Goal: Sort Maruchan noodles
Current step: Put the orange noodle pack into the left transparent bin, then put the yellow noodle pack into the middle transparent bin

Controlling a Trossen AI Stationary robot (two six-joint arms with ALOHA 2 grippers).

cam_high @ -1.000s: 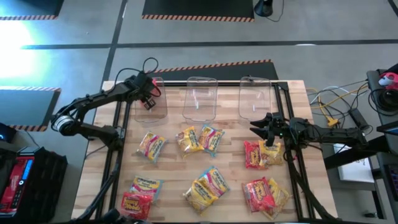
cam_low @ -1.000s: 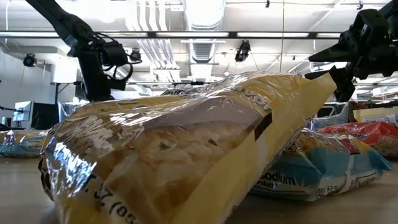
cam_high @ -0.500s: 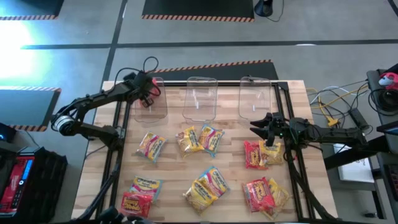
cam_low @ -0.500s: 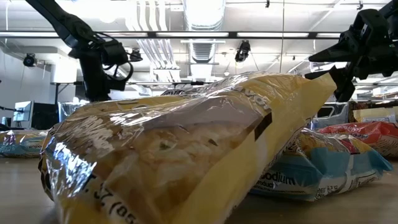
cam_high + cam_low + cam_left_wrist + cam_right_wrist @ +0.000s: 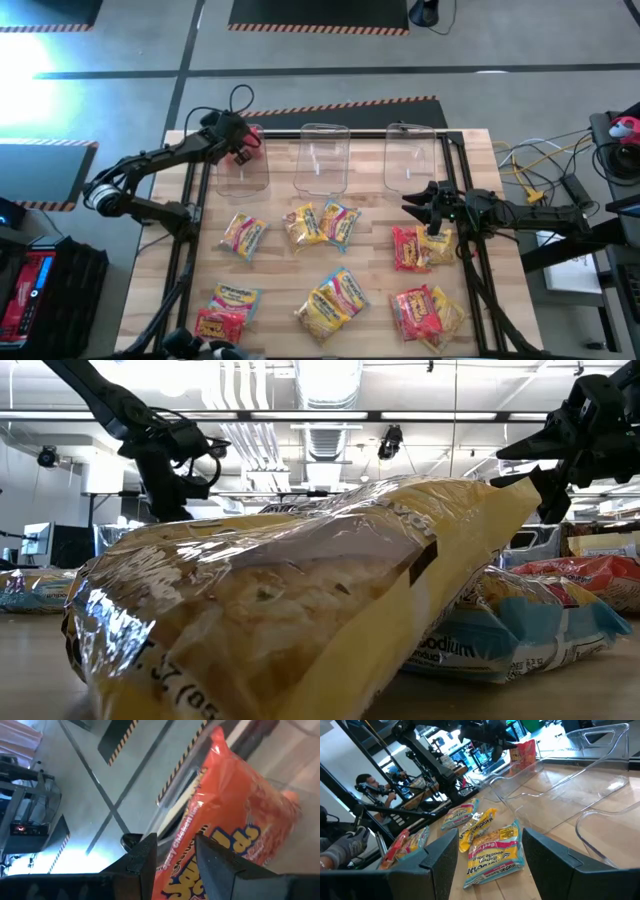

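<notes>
Currently a red crinkly plastic noodle packet [image 5: 235,815] is pinched by the left gripper [image 5: 240,140] over the left clear plastic bin [image 5: 243,172]; release is judged next. Right gripper [image 5: 425,200] is held spread, idle.

Overhead, table-level, perhaps two wrist cameras

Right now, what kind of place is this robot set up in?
Probably a robotics lab or workshop. The wooden table stands on a bare concrete floor marked with hazard-striped mats, exposed ducts and strip lights run along the ceiling, and a person sits among metal racks and equipment in the background.
</notes>
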